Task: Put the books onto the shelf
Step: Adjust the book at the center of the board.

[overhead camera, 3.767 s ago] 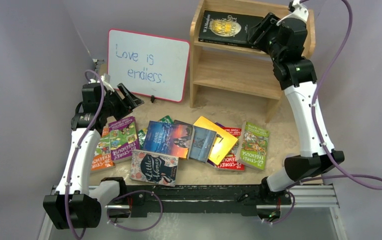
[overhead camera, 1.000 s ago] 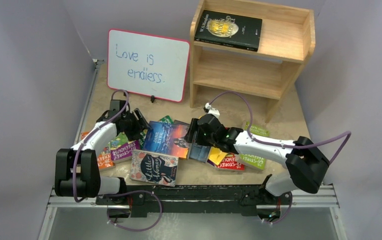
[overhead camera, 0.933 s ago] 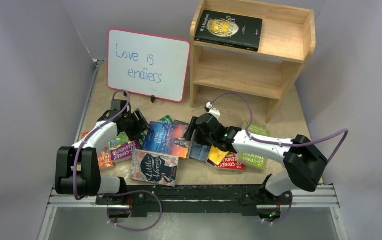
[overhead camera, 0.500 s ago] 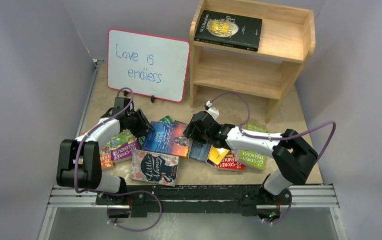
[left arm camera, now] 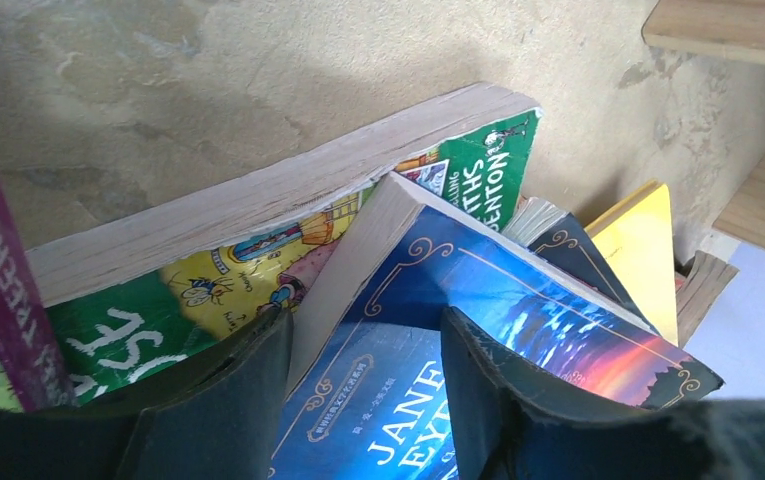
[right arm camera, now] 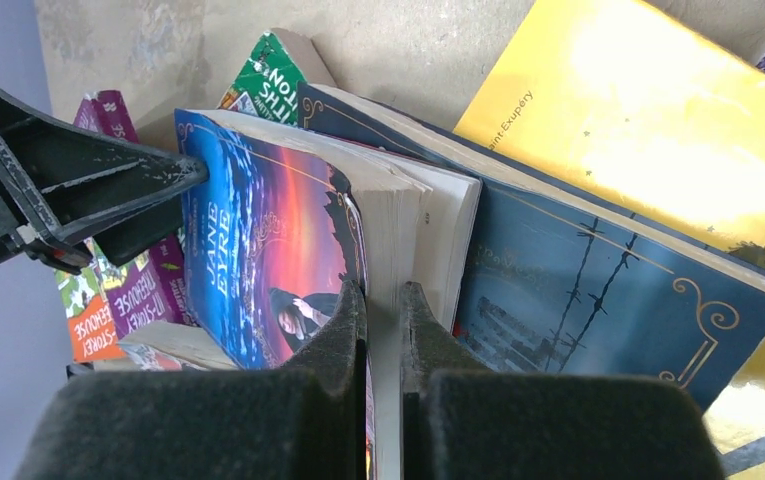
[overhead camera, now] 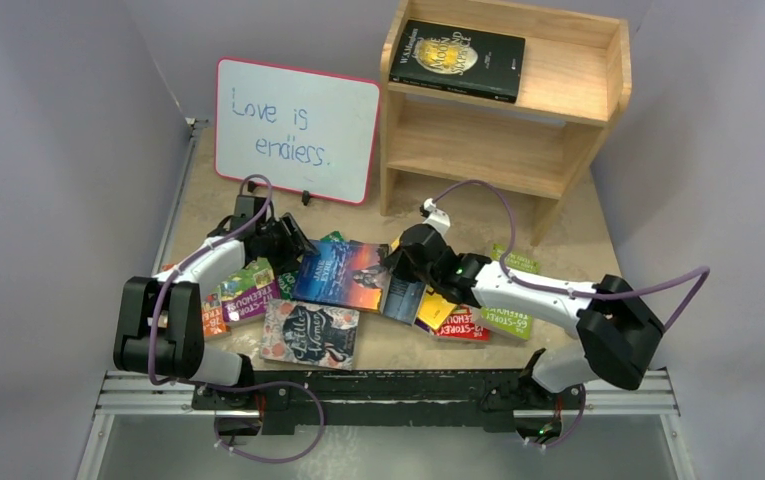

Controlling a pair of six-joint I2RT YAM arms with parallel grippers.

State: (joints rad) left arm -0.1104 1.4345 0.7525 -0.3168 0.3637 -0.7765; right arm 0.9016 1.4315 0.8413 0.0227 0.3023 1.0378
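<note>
Several bright books lie in a heap on the table. My right gripper [overhead camera: 393, 268] [right arm camera: 384, 290] is shut on the page edge of the blue Jane Eyre book [overhead camera: 338, 275] [right arm camera: 258, 230]. My left gripper [overhead camera: 293, 243] [left arm camera: 363, 320] is open and straddles that book's [left arm camera: 518, 300] far left corner, one finger on the cover and the other beside the page edge. A dark blue book [right arm camera: 578, 280] and a yellow book [right arm camera: 658, 130] lie to its right. The floral Little Women [overhead camera: 310, 335] lies in front. The wooden shelf [overhead camera: 558, 85] stands at the back with a black book [overhead camera: 463, 58] on its top tier.
A pink-edged whiteboard [overhead camera: 296, 130] stands left of the shelf. A green book [left arm camera: 258, 250] and a purple book [overhead camera: 248, 295] lie under and beside my left gripper. Another green book [overhead camera: 503, 322] lies under my right forearm. Purple walls close in on both sides.
My right gripper has closed on the Jane Eyre book's page edge. My left gripper has slid right onto the book's corner. The book has tilted slightly.
</note>
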